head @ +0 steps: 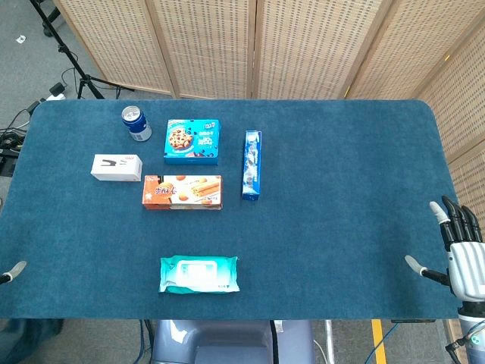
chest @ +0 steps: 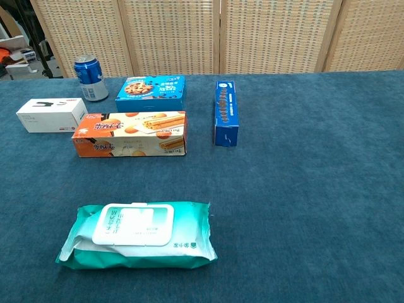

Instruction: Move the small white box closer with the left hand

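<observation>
The small white box (head: 117, 167) (chest: 52, 115) lies flat at the far left of the blue table, with a dark picture on its top. Of my left hand (head: 10, 271) only one fingertip shows, at the left edge of the head view, well in front of the box and apart from it. My right hand (head: 461, 250) hovers at the table's front right corner with its fingers spread and nothing in them. Neither hand appears in the chest view.
A blue can (head: 136, 123) stands behind the white box. To the box's right lie an orange biscuit box (head: 183, 192), a blue cookie box (head: 192, 141) and a narrow blue box (head: 252, 164). A teal wipes pack (head: 199, 274) lies near the front edge.
</observation>
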Motion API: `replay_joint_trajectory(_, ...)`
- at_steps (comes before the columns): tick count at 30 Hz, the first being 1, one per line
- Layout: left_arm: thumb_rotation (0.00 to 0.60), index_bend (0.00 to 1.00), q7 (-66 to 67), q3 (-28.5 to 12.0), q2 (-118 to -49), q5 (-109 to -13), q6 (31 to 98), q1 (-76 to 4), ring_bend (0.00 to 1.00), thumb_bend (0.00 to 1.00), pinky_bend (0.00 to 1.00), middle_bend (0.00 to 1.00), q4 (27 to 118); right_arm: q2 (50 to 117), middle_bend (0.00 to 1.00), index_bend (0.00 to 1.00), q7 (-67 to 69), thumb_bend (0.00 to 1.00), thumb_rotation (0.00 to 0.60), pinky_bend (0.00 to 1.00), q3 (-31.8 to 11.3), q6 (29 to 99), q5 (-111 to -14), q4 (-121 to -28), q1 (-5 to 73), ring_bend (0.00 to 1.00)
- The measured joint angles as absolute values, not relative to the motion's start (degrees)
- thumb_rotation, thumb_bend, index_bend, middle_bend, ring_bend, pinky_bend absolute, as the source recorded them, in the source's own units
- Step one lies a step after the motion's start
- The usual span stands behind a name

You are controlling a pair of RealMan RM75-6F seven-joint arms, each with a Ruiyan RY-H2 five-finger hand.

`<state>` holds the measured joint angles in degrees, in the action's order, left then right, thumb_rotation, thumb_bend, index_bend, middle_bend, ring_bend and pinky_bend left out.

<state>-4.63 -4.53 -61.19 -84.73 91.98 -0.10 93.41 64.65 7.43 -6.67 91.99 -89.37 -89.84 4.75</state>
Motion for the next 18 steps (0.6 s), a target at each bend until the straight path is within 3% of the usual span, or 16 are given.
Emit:
replay_joint_trajectory(12,0.6,0.0,-4.8,-4.7,-61.1,-84.3,90.2,-1.0,0.0,0.0,0.0,0.0,92.9,64.5,0.0,0.0,7.4,0.0,0.6,0.0,-6.8,92.1,-89.1,-89.9,4.6,0.0)
replay_joint_trajectory(18,0.6,0.0,-7.1,-6.4,-60.4,-83.1,85.4,-4.2,0.0,0.0,0.0,0.0,92.3,64.9,0.0,0.0,6.2,0.0,0.6,0.0,-7.0,91.5,-88.5,-89.6,4.8,0.0)
